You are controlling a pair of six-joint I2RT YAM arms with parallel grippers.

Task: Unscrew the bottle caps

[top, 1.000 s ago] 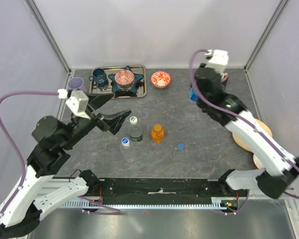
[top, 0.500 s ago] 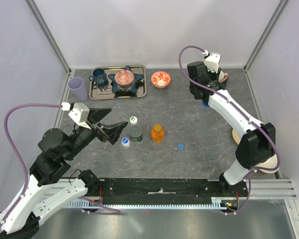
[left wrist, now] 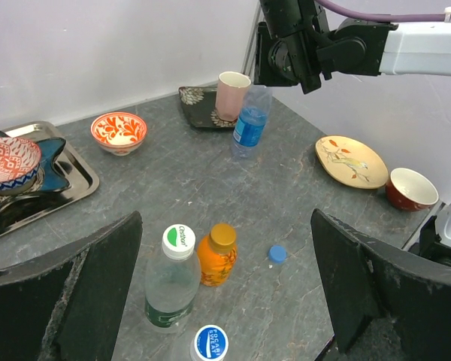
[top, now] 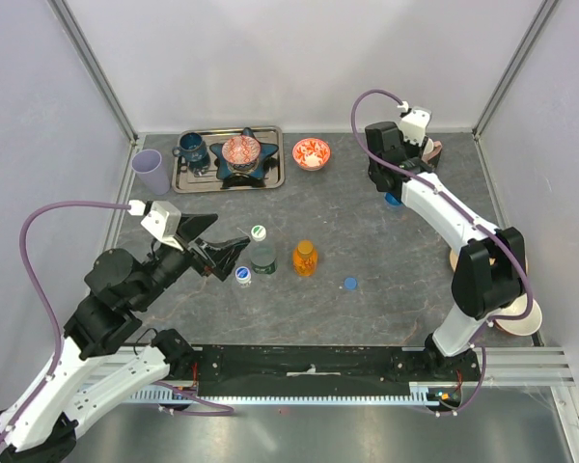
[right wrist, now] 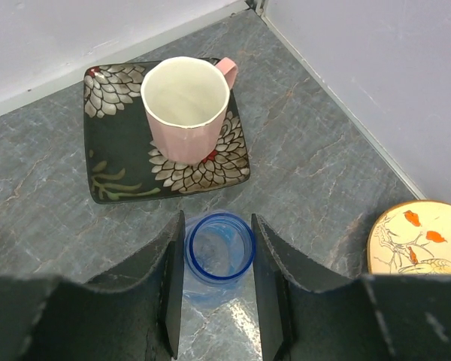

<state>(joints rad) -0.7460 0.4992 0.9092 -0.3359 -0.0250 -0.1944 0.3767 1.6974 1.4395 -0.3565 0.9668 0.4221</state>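
My right gripper point(right wrist: 218, 242) is shut on the open, capless neck of the blue bottle point(right wrist: 219, 248), which stands upright by the dark plate. In the left wrist view the bottle point(left wrist: 249, 124) shows at the back right. Its blue cap point(left wrist: 277, 254) lies loose on the table. My left gripper point(left wrist: 225, 297) hangs wide open above three capped bottles. These are a clear one with a white-and-green cap point(left wrist: 179, 239), an orange one with an orange cap point(left wrist: 222, 235), and a clear one with a white-and-blue cap point(left wrist: 211, 342). From above they cluster at mid-table point(top: 261, 253).
A pink mug point(right wrist: 186, 109) sits on a dark floral plate point(right wrist: 113, 173) just behind the blue bottle. A yellow plate point(right wrist: 425, 241) and a red-and-white bowl point(left wrist: 412, 188) lie to the right. At the back stand a steel tray point(top: 270, 178), a red bowl point(top: 311, 152) and a lilac cup point(top: 152, 172).
The right arm has folded away from the right wall, its gripper shifting slightly right with the blue bottle. The left gripper has edged nearer the three bottles, still open.
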